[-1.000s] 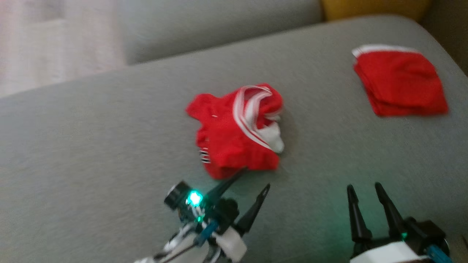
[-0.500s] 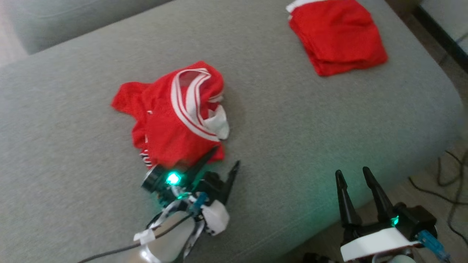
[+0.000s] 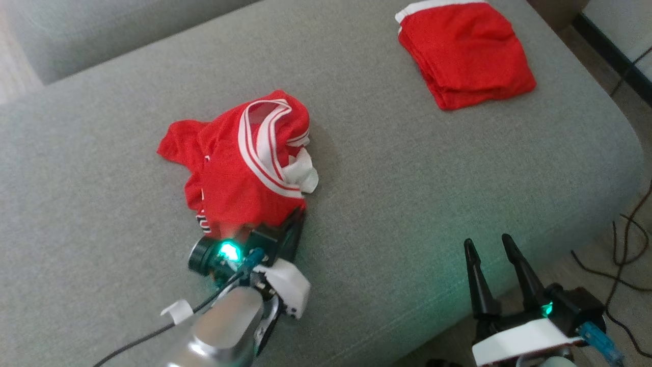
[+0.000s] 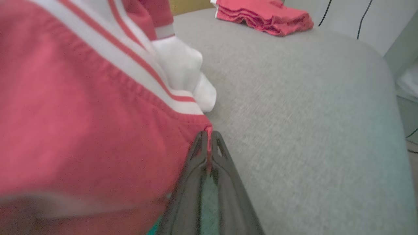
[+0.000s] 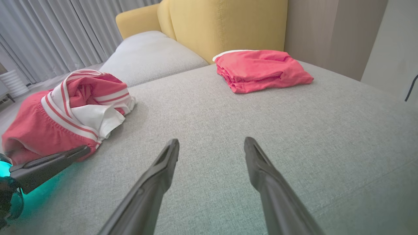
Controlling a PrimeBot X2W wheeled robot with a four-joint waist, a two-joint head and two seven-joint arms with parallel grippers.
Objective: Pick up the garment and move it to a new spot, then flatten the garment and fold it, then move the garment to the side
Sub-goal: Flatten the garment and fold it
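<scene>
A crumpled red garment [image 3: 239, 163] with white stripes and a white lining lies in a heap on the grey cushion [image 3: 407, 178]. My left gripper [image 3: 298, 214] is shut on its near right corner; in the left wrist view the two fingers meet on the red hem [image 4: 206, 135], with the garment [image 4: 81, 114] bulking to the left. From the right wrist view the same garment [image 5: 65, 111] sits at the left, with the left gripper [image 5: 83, 150] pinched at its edge. My right gripper [image 3: 486, 245] hovers open near the cushion's front edge, its fingers [image 5: 166, 160] apart with nothing between them.
A folded red garment [image 3: 463, 53] lies at the cushion's far right corner, also seen folded [image 5: 258, 68] in the right wrist view. A yellow armchair [image 5: 222, 23] stands behind it. Cables [image 3: 626, 239] trail on the floor to the right.
My left gripper moved forward onto the garment's near corner and closed on it. The head camera shifted, so the whole scene slid left and up. The right gripper stays open.
</scene>
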